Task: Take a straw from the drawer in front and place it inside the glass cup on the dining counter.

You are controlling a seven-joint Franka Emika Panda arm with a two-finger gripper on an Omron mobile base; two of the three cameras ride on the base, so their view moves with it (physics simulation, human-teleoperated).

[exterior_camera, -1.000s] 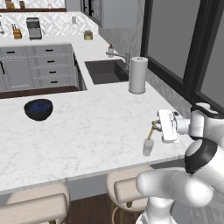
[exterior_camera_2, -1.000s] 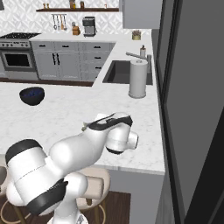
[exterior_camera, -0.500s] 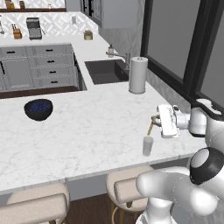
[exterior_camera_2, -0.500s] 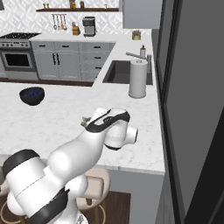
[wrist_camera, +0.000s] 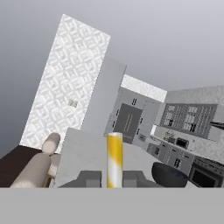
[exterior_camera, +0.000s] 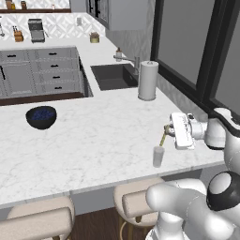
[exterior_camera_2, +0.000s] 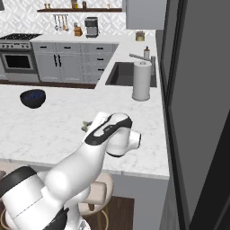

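- The white robot hand [exterior_camera: 167,131] is clamped on a thin yellow straw [exterior_camera: 162,138].
- The straw hangs tilted just above a small clear glass cup [exterior_camera: 158,156].
- The cup stands near the edge of the white marble-veined surface [exterior_camera: 93,140].

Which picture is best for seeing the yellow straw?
The hand view is best: the straw stands big and close between the gripper's shut fingertips. The left base view shows the straw small and slanted, just above the glass cup. In the right base view the arm hides nearly all of it.
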